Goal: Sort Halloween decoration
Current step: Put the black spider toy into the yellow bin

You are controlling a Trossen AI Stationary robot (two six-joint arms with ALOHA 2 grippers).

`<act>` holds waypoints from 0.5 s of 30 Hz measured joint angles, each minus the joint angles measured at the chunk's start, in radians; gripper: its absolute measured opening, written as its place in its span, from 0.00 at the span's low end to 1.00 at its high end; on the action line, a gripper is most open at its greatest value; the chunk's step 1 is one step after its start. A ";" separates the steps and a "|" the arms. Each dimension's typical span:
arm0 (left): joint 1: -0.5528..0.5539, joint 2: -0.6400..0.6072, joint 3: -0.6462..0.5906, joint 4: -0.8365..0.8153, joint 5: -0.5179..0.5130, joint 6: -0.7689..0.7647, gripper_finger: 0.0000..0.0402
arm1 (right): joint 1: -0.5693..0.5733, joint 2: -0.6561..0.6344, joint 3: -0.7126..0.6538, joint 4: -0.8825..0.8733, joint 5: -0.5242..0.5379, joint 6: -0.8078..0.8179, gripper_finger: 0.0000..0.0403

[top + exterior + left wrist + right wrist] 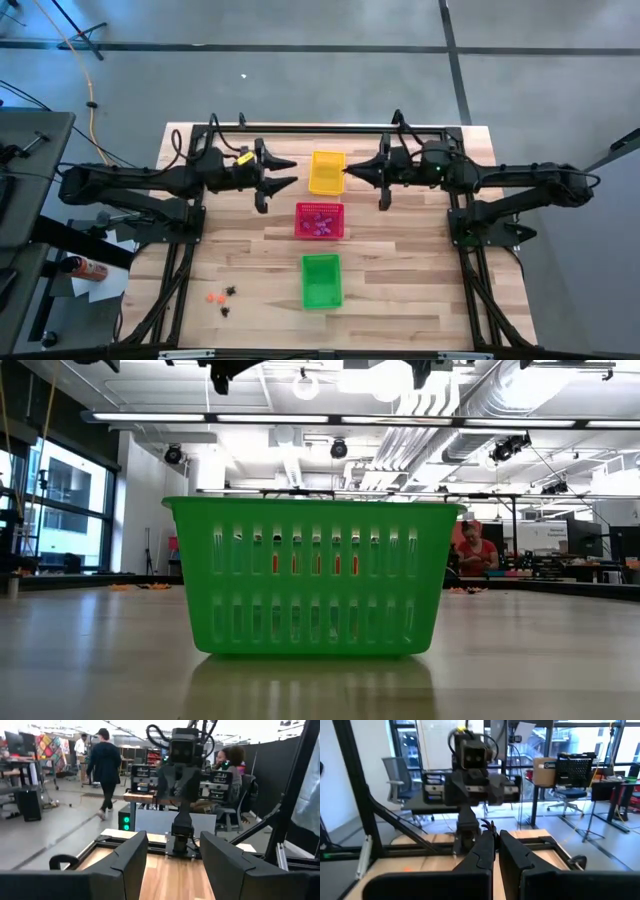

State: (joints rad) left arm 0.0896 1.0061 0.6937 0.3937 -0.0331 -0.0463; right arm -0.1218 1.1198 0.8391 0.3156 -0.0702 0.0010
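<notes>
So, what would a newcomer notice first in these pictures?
Three mesh baskets in a row down the table's middle: the yellow basket between the two arms, the red basket holding small purple trinkets, and the green basket nearest the front. The left gripper is open and the right gripper shut. A few tiny orange and black trinkets lie left of the green basket.

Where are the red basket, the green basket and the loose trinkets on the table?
red basket (pixel 300 221): high view, on its left rim.
green basket (pixel 321 280): high view, on its bare floor.
loose trinkets (pixel 231 291): high view, on the black one beside the orange one, left of the green basket.
</notes>
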 joint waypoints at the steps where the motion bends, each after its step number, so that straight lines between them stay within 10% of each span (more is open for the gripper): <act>1: -0.002 0.000 0.000 0.001 -0.002 0.003 0.43 | -0.002 0.001 0.000 -0.003 0.000 -0.001 0.00; 15: -0.001 -0.040 -0.001 0.204 -0.008 -0.075 0.43 | -0.067 0.085 0.144 -0.289 0.123 0.190 0.00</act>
State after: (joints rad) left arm 0.0887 0.9658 0.6926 0.5974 -0.0409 -0.1212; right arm -0.1885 1.2047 0.9830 0.0269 0.0525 0.1911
